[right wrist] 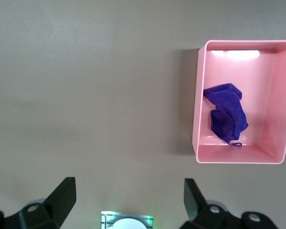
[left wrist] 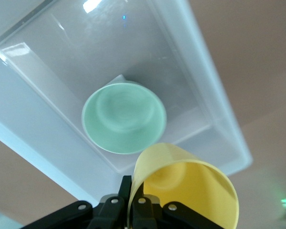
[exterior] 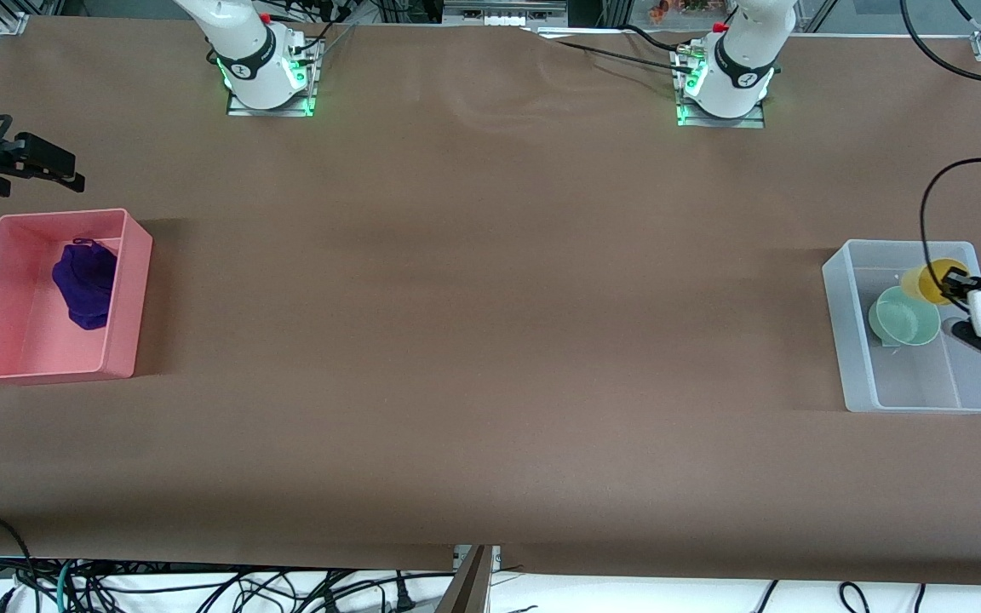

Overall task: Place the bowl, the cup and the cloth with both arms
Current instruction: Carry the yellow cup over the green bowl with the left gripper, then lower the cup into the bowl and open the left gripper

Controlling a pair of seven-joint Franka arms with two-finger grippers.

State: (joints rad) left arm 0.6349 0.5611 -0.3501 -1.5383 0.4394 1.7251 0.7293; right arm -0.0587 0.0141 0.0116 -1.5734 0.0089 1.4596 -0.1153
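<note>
My left gripper (exterior: pixel 955 283) is shut on the rim of the yellow cup (exterior: pixel 926 283) and holds it over the clear bin (exterior: pixel 848 336) at the left arm's end of the table. In the left wrist view the fingers (left wrist: pixel 127 191) pinch the cup's wall (left wrist: pixel 186 183). The mint-green bowl (exterior: pixel 905 316) sits upright in that bin and also shows in the left wrist view (left wrist: pixel 124 121). The purple cloth (exterior: pixel 85 283) lies in the pink bin (exterior: pixel 129 294) at the right arm's end. My right gripper (exterior: pixel 48 166) is open and empty, up over the table beside the pink bin.
The right wrist view shows the pink bin (right wrist: pixel 200 105) with the cloth (right wrist: pixel 227 113) in it and the right arm's base plate (right wrist: pixel 127 220). Both arm bases (exterior: pixel 269 81) stand along the table's edge farthest from the front camera. Cables hang below the nearest edge.
</note>
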